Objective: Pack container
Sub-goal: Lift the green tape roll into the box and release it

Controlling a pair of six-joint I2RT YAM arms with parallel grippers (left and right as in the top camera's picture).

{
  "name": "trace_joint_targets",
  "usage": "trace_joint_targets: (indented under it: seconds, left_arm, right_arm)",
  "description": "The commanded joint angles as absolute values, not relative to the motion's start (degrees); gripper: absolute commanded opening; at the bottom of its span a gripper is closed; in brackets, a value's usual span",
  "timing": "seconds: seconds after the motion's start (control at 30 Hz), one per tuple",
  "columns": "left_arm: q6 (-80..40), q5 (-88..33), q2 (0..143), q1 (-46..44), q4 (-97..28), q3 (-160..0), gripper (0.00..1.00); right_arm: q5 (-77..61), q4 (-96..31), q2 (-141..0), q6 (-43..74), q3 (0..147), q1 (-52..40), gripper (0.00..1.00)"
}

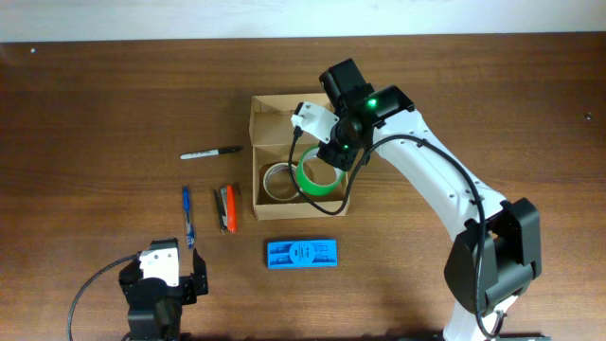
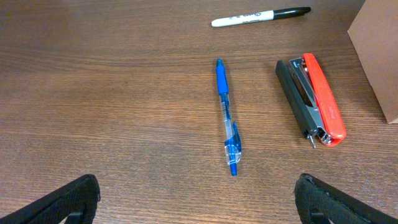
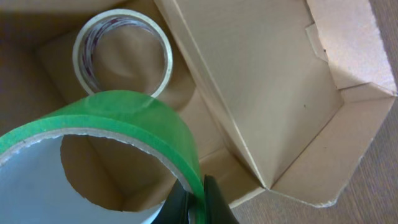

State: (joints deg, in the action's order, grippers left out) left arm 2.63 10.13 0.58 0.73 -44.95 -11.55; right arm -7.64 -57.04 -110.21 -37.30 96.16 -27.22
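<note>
The container point(image 1: 260, 106) is a tan cardboard box, open at mid table, with its flap lid point(image 3: 273, 81) standing to one side. A clear tape roll point(image 1: 279, 182) point(image 3: 121, 53) lies flat inside it. My right gripper point(image 1: 333, 159) point(image 3: 198, 202) is shut on the wall of a green tape roll point(image 1: 318, 175) point(image 3: 118, 118), holding it over the box's right half. My left gripper point(image 1: 163, 284) point(image 2: 198, 202) is open near the front left edge, over bare wood, with nothing between its fingers point(image 2: 68, 199).
Left of the box lie a black marker point(image 1: 211, 152) point(image 2: 261, 15), a blue pen point(image 1: 187, 216) point(image 2: 227, 118) and an orange-and-black stapler point(image 1: 226, 207) point(image 2: 311, 99). A blue rectangular object point(image 1: 301, 254) lies in front of the box.
</note>
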Motion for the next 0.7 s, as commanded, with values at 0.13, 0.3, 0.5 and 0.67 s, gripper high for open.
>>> trace_joint_targets:
  seconds: [0.13,0.3,0.5,0.67]
  left_arm:
    - [3.75,10.76,0.30,0.82,-44.99,-11.07,1.00]
    - [3.75,10.76,0.30,0.82,-44.99,-11.07,1.00]
    - [3.75,10.76,0.30,0.82,-44.99,-11.07,1.00]
    - [3.75,10.76,0.30,0.82,-44.99,-11.07,1.00]
  right_arm:
    - [-8.67,-57.12,-110.98,-37.17,97.41,-27.79,0.04]
    - [-8.64,-57.17,-113.84,-37.34,97.41,-27.81,0.04]
    - [-8.56,-55.94,-114.59,-37.32,97.41,-27.79,0.04]
    - [-8.40,-55.46,-114.83,-37.32,97.41,-27.79,0.03]
